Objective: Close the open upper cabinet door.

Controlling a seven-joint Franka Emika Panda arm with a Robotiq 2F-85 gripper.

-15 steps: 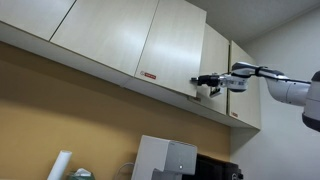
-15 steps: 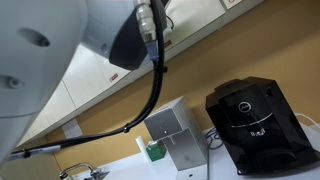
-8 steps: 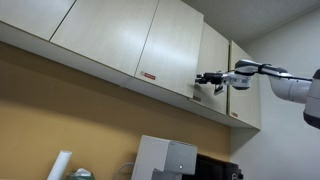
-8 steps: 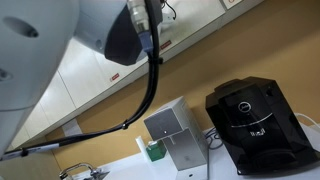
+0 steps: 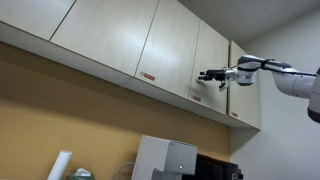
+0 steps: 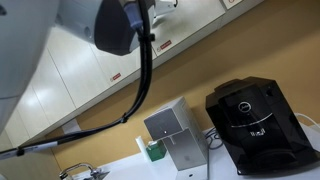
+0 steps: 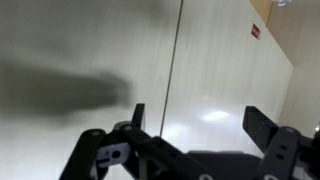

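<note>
Upper cabinet door (image 5: 165, 50) sat in the row of pale beige wall units, its red-and-white label (image 5: 150, 77) at the lower corner away from the arm. The door's free edge lay close to the neighbouring narrower door (image 5: 212, 62); whether it was fully flush could not be told. End effector (image 5: 203, 76) was held level at that edge, low on the panel, with contact not clear in an exterior view. In the wrist view the end effector (image 7: 198, 118) stood wide, fingers (image 7: 262, 125) well apart with nothing between them, facing pale panel crossed by a vertical seam (image 7: 175, 60). Below the cabinets, a black coffee machine (image 6: 250, 125) and a grey box (image 6: 172, 135) stood on the bench (image 6: 225, 172). A black cable (image 6: 148, 70) hung from the blurred arm.
</note>
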